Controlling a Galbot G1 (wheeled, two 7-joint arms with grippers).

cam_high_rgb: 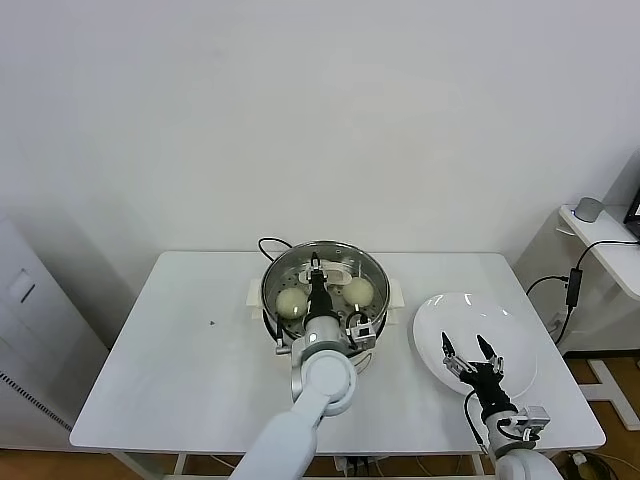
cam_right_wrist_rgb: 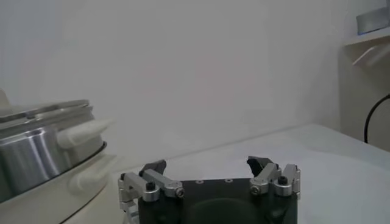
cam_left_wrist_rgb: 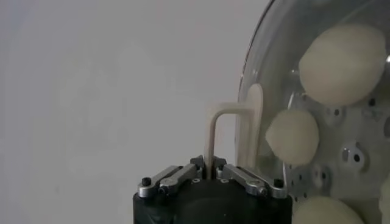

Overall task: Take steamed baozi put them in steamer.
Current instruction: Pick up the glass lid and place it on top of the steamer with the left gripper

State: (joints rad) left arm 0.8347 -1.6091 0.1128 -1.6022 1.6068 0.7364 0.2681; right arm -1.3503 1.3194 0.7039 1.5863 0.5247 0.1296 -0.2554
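In the head view we see the white table [cam_high_rgb: 180, 350] filling the lower half of the frame. At its centre stands the steamer [cam_high_rgb: 325, 290], a shiny steel basket on a white base, with a black cord [cam_high_rgb: 268, 243] curling just behind its upper-left rim. Inside it we count two steamed baozi in this view, one at the left [cam_high_rgb: 290, 303] and one at the right [cam_high_rgb: 359, 291]; the left wrist view shows at least three pale buns [cam_left_wrist_rgb: 343, 64] through the glass lid [cam_left_wrist_rgb: 365, 122].

The left gripper [cam_high_rgb: 316, 275] reaches up from the bottom centre over the steamer, and its fingers [cam_left_wrist_rgb: 210, 164] are pinched together on the lid's white handle [cam_left_wrist_rgb: 234, 131].

Toward the lower right lies the flat white plate [cam_high_rgb: 455, 315]. The right gripper [cam_high_rgb: 473, 355] hovers over the plate's lower part, its fingers [cam_right_wrist_rgb: 262, 167] spread wide apart and holding nothing.
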